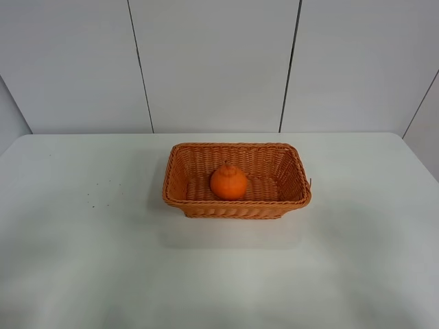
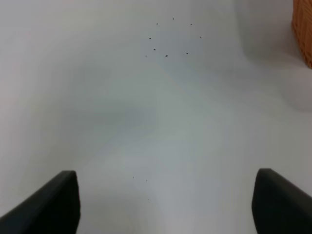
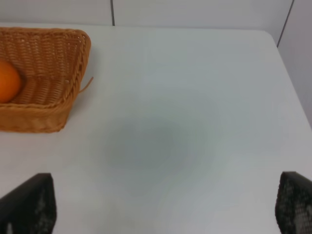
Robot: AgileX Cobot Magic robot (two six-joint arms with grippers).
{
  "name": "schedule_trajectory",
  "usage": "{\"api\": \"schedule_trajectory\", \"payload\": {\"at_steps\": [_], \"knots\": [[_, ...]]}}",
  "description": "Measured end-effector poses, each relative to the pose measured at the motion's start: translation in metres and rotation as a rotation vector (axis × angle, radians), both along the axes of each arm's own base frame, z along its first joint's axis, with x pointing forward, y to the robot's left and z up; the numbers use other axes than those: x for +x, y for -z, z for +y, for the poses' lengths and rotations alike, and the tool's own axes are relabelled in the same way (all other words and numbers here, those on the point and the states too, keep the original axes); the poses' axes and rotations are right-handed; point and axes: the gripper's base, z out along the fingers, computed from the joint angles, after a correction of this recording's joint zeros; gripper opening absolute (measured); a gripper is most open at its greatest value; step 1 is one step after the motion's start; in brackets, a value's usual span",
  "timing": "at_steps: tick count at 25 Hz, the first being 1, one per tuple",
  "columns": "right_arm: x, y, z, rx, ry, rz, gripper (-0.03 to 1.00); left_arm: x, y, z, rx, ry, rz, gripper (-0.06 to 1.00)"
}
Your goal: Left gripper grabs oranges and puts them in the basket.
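The orange [image 1: 228, 181] sits inside the woven wicker basket [image 1: 180, 195] at the middle of the white table. Neither arm shows in the high view. In the left wrist view my left gripper [image 2: 165, 204] is open and empty over bare table, its two black fingertips [image 2: 48, 204] wide apart; a corner of the basket [image 2: 303, 29] shows at the edge. In the right wrist view my right gripper [image 3: 161, 209] is open and empty, with the basket [image 3: 53, 114] and part of the orange [image 3: 9, 80] off to one side.
The white table [image 1: 82, 260] runs to a panelled white wall at the back. Small dark specks [image 1: 92, 195] mark the table left of the basket; they also show in the left wrist view [image 2: 165, 48].
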Motion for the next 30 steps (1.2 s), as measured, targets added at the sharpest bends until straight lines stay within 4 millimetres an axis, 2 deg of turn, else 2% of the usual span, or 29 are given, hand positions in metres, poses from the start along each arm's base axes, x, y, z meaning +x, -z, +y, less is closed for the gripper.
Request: {"api": "schedule_trajectory", "payload": {"at_steps": [30], "knots": [[0.0000,0.0000,0.0000,0.000,0.000,0.000,0.69,-0.0001,0.0000,0.0004,0.002,0.014,0.000,0.82]]}}
